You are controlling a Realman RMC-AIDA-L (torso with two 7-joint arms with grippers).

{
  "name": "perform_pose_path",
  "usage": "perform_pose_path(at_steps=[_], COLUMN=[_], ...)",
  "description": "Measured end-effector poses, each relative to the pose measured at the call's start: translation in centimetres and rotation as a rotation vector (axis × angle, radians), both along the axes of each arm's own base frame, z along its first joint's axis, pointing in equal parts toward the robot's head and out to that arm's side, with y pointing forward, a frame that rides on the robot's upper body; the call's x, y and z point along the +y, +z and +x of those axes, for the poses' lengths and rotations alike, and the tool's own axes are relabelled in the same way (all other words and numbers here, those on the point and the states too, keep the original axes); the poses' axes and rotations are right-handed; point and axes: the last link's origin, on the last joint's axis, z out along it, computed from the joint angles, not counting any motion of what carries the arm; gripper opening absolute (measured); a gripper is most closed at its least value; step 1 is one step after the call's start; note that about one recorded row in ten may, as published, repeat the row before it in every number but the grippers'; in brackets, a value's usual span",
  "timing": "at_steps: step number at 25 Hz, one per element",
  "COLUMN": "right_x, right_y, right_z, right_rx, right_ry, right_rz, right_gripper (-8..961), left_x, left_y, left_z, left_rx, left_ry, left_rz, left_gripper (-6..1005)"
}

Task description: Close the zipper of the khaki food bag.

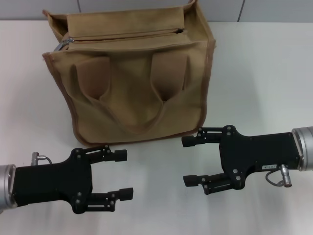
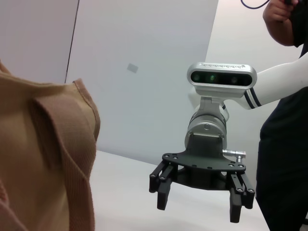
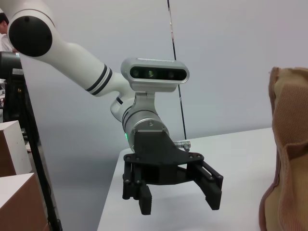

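The khaki food bag [image 1: 132, 83] stands upright at the back middle of the white table [image 1: 259, 73], its pockets and one loop handle facing me. Its zipper [image 1: 122, 36] runs along the top panel, and a dark gap shows at its right end. The silver pull tab [image 1: 63, 45] sits at the left end. My left gripper [image 1: 124, 174] is open in front of the bag, low on the left. My right gripper [image 1: 186, 161] is open at the right, just before the bag's lower right corner. Neither one touches the bag. Each wrist view shows the opposite gripper and an edge of the bag [image 2: 48, 159] [image 3: 288, 144].
White tabletop surrounds the bag on both sides and in front. A person in dark clothes [image 2: 284, 144] stands beyond the right arm. Cardboard boxes [image 3: 14, 192] are stacked past the table's edge behind the left arm.
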Motion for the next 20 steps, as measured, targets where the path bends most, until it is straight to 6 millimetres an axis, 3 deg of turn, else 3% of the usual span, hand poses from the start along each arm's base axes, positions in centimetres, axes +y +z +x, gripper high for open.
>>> perform_pose_path(at_steps=[20], right_x=[-0.46], right_y=[0.07], right_z=[0.7], right_rx=[0.008], right_ry=[-0.036], right_rz=[0.006], right_gripper=[802], left_x=[0.32], left_y=[0.42], left_z=[0.4], left_rx=[-0.03], left_ry=[-0.005], left_rz=[0.025], left_gripper=[812])
